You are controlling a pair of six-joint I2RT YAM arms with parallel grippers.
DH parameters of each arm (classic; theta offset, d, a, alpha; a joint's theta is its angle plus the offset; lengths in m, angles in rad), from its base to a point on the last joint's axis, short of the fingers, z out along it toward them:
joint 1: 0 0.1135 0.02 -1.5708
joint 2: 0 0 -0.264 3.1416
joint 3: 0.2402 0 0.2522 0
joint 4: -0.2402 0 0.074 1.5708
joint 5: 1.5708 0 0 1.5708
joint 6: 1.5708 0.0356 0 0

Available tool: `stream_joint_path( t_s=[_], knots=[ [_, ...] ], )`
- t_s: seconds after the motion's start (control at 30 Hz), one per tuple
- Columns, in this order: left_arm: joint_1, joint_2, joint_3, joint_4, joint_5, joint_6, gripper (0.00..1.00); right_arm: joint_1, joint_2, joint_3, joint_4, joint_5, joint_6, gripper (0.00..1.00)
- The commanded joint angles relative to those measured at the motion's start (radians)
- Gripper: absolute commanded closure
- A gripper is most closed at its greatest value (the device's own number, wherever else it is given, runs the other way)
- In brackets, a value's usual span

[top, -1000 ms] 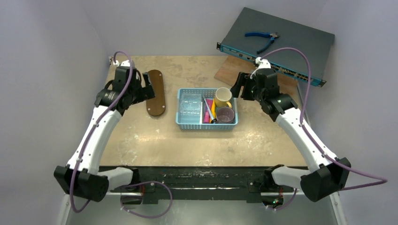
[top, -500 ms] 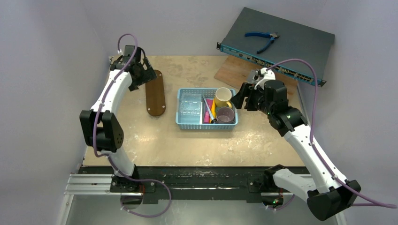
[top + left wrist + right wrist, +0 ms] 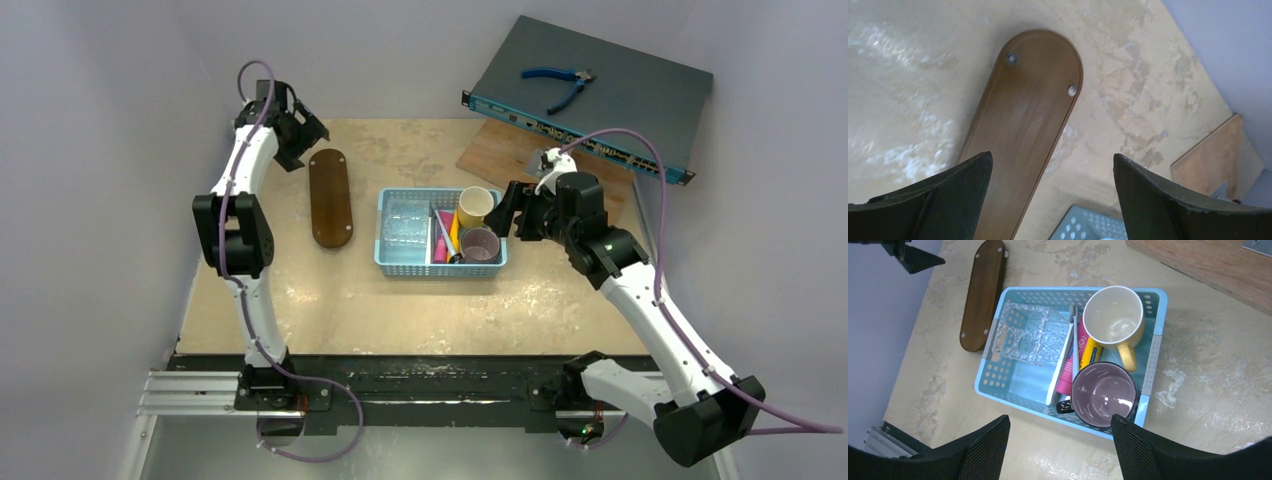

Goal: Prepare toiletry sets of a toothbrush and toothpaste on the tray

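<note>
Top external: tray (image 3: 331,198) runs near-to-far; left end effector (image 3: 306,145) and right end effector (image 3: 499,212) gape wide, empty.

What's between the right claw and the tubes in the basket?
The yellow cup and purple cup, seen in the top view: both stand in the basket, between the right claw and the tubes.

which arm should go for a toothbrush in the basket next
Right, probably: the right end effector is open at the basket, toothbrushes in its wrist view. The left end effector is open too, but at the tray's far end, away from the basket.
</note>
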Motion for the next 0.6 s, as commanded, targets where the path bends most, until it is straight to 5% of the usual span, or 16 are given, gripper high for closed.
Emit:
stream_joint_path(
  t_s=[0.0, 0.57],
  knots=[
    [0.018, 0.099, 0.141, 0.109, 0.090, -0.074, 0.10, 0.007, 0.014, 0.015, 0.024, -0.029, 0.013, 0.24],
    [0.041, 0.384, 0.318, 0.494, 0.188, -0.351, 0.09, 0.023, 0.123, 0.047, 0.041, -0.051, 0.039, 0.24]
  ],
)
